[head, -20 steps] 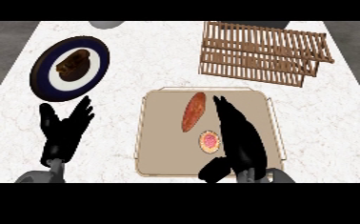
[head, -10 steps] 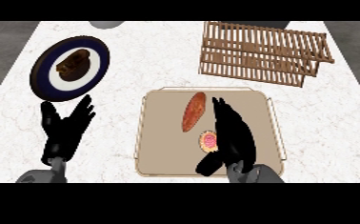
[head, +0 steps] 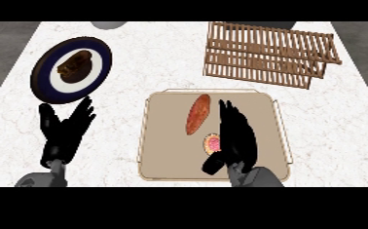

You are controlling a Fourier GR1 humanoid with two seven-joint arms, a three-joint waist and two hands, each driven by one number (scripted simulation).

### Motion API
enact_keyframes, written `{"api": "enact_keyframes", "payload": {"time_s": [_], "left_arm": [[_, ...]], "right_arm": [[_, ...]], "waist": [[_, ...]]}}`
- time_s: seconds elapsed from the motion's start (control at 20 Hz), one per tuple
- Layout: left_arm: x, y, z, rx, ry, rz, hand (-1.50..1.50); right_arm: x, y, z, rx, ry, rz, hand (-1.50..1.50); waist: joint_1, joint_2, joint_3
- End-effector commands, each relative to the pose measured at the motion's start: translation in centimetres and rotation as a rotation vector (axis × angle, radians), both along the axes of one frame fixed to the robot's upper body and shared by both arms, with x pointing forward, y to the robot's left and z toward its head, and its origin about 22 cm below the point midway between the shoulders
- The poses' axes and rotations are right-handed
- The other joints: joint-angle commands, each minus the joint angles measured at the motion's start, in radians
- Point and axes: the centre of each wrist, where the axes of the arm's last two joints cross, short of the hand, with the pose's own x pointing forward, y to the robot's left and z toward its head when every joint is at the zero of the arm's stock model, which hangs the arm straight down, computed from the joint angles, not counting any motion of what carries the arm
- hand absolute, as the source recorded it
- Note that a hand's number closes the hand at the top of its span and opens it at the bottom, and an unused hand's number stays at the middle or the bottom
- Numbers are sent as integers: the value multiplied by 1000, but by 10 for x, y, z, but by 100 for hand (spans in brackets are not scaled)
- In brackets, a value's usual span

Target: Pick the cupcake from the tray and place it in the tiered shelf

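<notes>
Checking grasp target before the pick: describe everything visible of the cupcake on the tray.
The cupcake is small and round, seen from above: pink top inside a tan rim. It sits on the beige tray, low and right of centre, just below the elongated reddish-brown bread and apart from it. The right hand lies against its right side and covers part of it, thumb below it; whether the fingers touch it cannot be told. It is not lifted.

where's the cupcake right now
In the head view the cupcake sits on the tray, low and right of centre, just below the reddish elongated food and right against the right hand.
</notes>
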Motion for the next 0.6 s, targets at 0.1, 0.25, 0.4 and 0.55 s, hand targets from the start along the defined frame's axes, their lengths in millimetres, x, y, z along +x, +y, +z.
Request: {"api": "enact_keyframes", "payload": {"time_s": [0.1,0.25,0.4,0.55], "left_arm": [[-11,3,-12,-6,-3,-13,0],[-10,2,9,-15,9,-3,0],[3,-9,12,-7,-1,-1,0],[11,-12,10,-2,1,-6,0]], "right_arm": [[-2,-19,-13,18,-24,-13,-150],[23,-15,-28,28,-47,-1,-150],[13,-15,-34,24,-34,19,-150],[10,8,-45,-25,149,218,150]], "waist": [[0,0,0],[4,0,0],[0,0,0],[6,4,0]]}}
